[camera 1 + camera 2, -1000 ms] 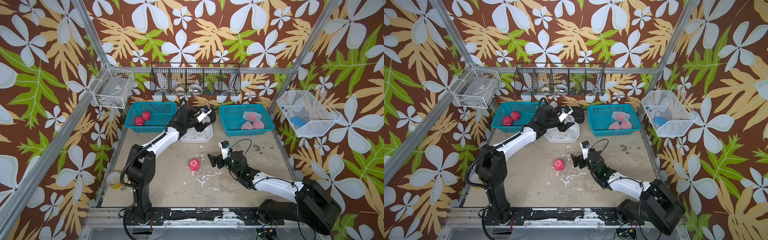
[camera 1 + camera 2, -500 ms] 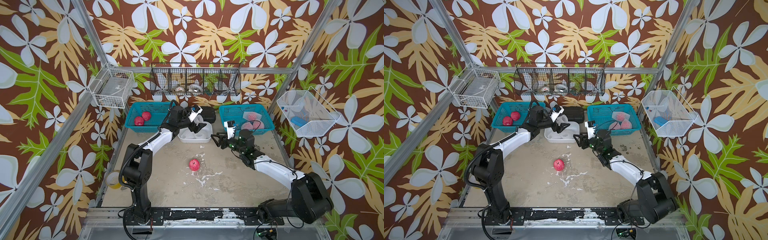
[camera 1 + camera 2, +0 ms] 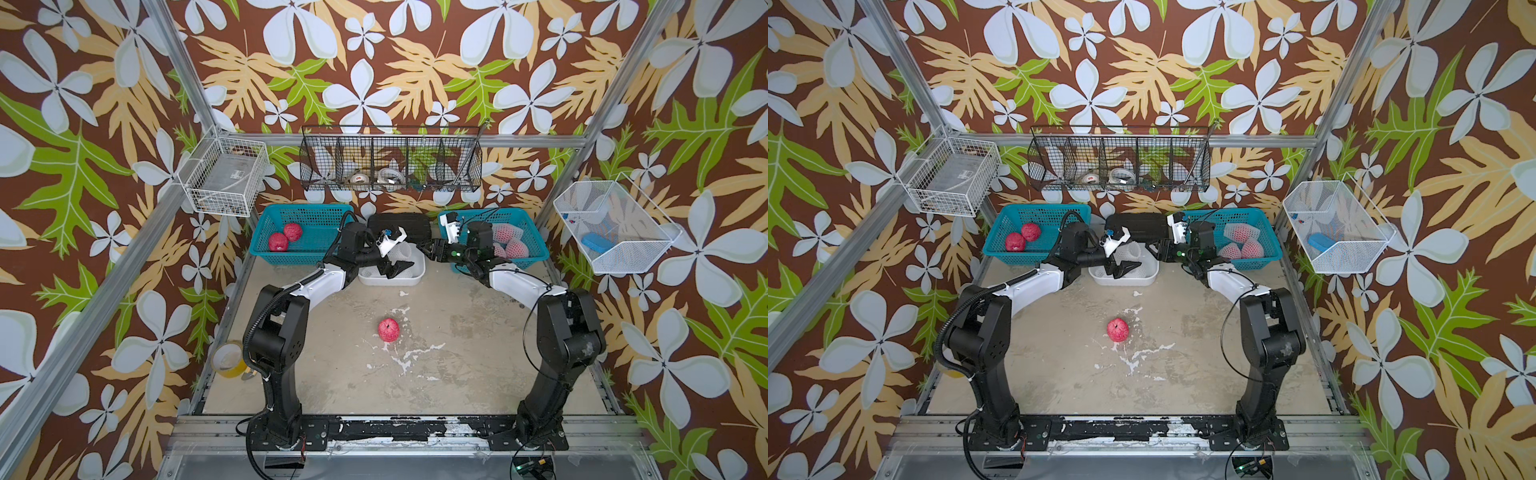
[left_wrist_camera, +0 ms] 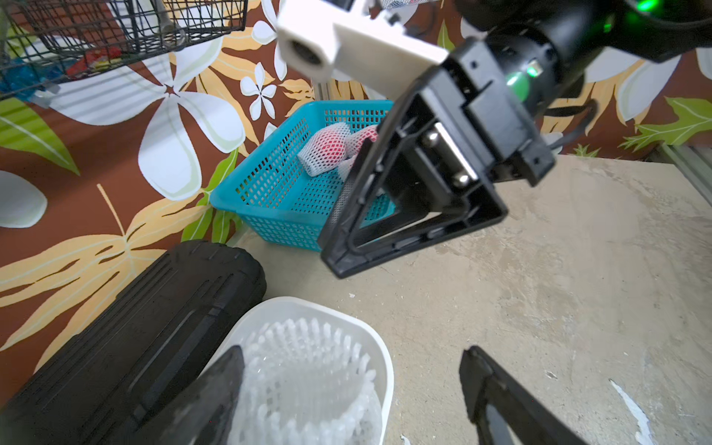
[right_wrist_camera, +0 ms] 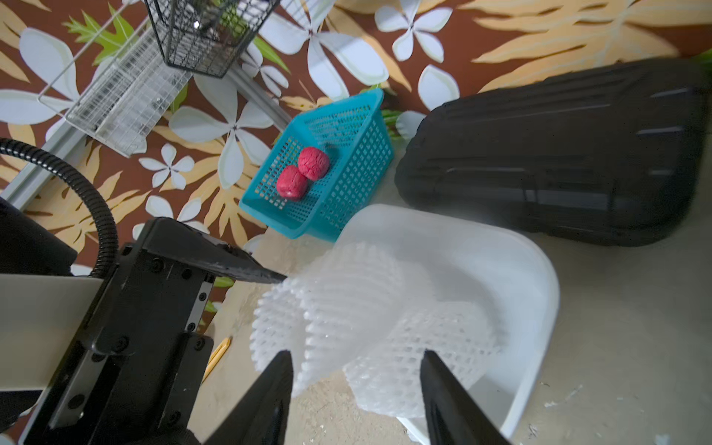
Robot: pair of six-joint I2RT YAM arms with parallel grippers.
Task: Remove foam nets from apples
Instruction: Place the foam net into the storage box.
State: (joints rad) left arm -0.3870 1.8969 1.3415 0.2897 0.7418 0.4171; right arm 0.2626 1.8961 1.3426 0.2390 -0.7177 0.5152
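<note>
Loose empty foam nets (image 3: 402,252) lie in a white tub (image 3: 390,282) at the back middle. My left gripper (image 4: 350,354) hangs open just over the tub's nets (image 4: 308,377), holding nothing. My right gripper (image 5: 356,358) faces it from the other side, jaws about half apart and empty, with the nets (image 5: 366,308) just beyond its tips. One bare red apple (image 3: 388,329) sits mid-table, also in a top view (image 3: 1117,329). Two bare apples (image 3: 285,237) rest in the left teal basket (image 3: 307,257). Netted apples (image 3: 509,243) lie in the right teal basket (image 3: 536,253).
A black case (image 3: 409,222) lies behind the tub, between the teal baskets. A black wire basket (image 3: 390,160) and white wire baskets (image 3: 226,176) (image 3: 611,226) hang on the walls. A tape roll (image 3: 227,359) sits at the table's left edge. White scraps litter the table's middle.
My right arm swung from the table's middle up to the tub and its jaws narrowed. My left gripper drew back a little over the tub and its jaws widened.
</note>
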